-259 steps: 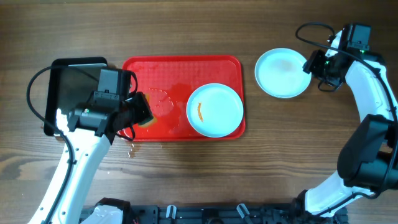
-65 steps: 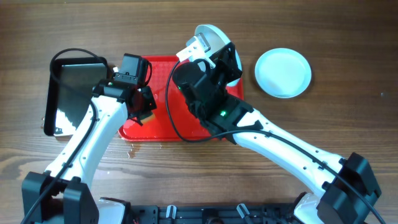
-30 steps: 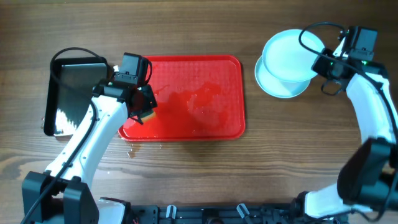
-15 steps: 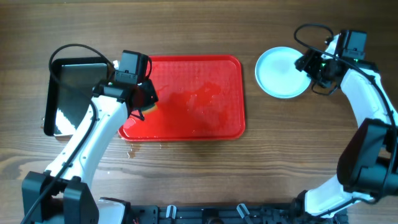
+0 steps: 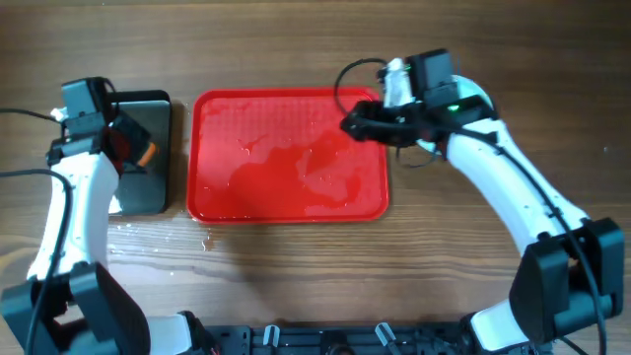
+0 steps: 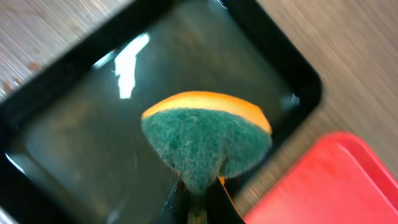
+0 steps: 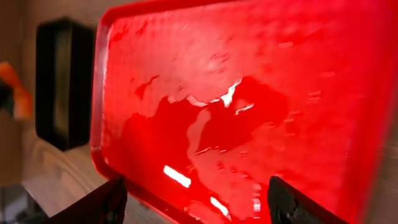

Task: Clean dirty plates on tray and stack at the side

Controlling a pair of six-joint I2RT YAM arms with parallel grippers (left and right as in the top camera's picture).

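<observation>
The red tray (image 5: 286, 108) lies mid-table, wet and bare of plates; it fills the right wrist view (image 7: 249, 93). My right gripper (image 5: 357, 125) hangs open and empty over the tray's right edge, its fingers spread wide (image 7: 199, 205). The plates are partly hidden; my right arm covers the spot to the right of the tray. My left gripper (image 5: 133, 148) is shut on a green-and-orange sponge (image 6: 205, 137) and holds it over the black glossy tray (image 6: 74, 124). The sponge's orange edge shows in the overhead view (image 5: 146, 154).
The black tray (image 5: 158, 192) sits just left of the red tray, and a corner of the red tray shows in the left wrist view (image 6: 336, 180). Water drops (image 5: 207, 240) lie on the wood in front of the red tray's left corner.
My left arm has carried the sponge from the red tray's left edge to over the black tray. My right arm has swung from the plate stack at the right to the red tray's right edge.
</observation>
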